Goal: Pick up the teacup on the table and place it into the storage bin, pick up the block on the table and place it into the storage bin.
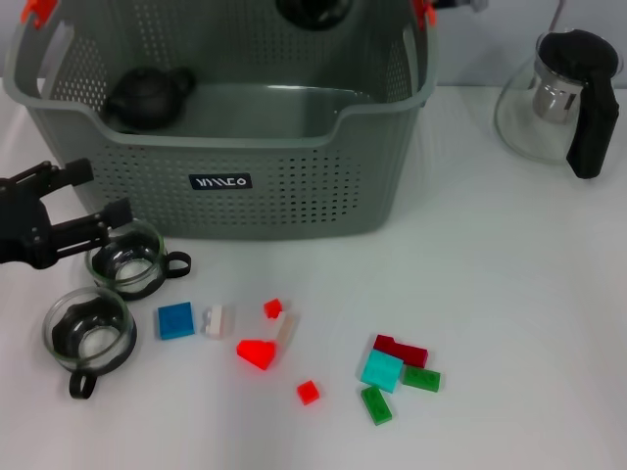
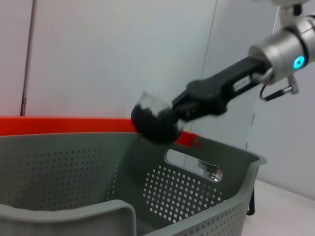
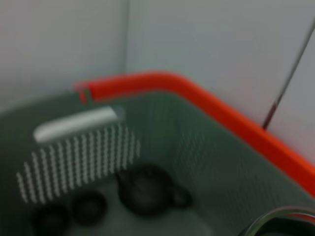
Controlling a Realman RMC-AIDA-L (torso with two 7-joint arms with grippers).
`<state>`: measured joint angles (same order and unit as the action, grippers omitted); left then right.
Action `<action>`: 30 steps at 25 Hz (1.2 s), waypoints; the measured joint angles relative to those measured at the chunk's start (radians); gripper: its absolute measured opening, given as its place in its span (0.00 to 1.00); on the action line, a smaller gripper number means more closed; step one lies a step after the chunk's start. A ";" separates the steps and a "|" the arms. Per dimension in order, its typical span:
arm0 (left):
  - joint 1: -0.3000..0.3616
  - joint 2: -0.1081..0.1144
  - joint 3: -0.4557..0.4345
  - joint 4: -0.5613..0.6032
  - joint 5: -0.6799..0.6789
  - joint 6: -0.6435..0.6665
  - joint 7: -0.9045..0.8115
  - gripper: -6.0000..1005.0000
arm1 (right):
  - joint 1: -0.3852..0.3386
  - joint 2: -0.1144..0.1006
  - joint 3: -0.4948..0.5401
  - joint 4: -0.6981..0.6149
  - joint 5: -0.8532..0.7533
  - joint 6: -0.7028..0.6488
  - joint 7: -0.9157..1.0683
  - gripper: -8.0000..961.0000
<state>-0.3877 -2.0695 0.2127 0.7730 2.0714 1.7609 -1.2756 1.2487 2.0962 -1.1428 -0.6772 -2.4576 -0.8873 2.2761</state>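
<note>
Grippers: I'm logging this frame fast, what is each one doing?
Left gripper: open, beside a glass teacup with black handle on the table.
Right gripper: shut on a dark teacup above the grey perforated storage bin.

surface (image 1: 509, 294): plain white, evenly lit, soft shadows | wall (image 2: 113, 54): pale grey-white panels rising behind the surface | seams: thin vertical joints between the wall panels | thin dark rod (image 3: 288, 78): slanting against the wall
</note>
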 joint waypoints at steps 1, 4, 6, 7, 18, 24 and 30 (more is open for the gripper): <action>0.000 0.000 0.001 0.000 0.000 0.000 0.000 0.85 | 0.015 0.002 -0.011 0.036 -0.018 0.027 0.002 0.07; 0.004 -0.002 0.001 0.000 0.001 0.002 -0.001 0.85 | 0.040 0.002 -0.044 0.124 -0.037 0.096 0.002 0.07; 0.006 -0.002 0.001 0.000 0.001 0.003 -0.001 0.85 | 0.045 0.002 -0.062 0.168 -0.038 0.134 -0.001 0.07; 0.007 -0.003 0.000 0.000 0.001 0.003 -0.001 0.85 | 0.045 0.002 -0.068 0.184 -0.039 0.148 -0.003 0.07; 0.004 -0.003 0.022 -0.009 0.001 0.006 -0.001 0.85 | 0.045 0.011 -0.131 0.264 -0.004 0.199 -0.036 0.07; 0.008 -0.003 0.025 -0.011 0.001 0.003 -0.001 0.85 | 0.048 0.012 -0.164 0.266 0.013 0.180 -0.042 0.08; 0.008 -0.003 0.025 -0.012 0.001 -0.001 -0.001 0.85 | 0.057 0.011 -0.163 0.268 0.012 0.173 -0.013 0.12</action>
<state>-0.3801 -2.0724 0.2379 0.7608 2.0725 1.7598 -1.2763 1.3057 2.1075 -1.3056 -0.4097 -2.4452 -0.7145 2.2630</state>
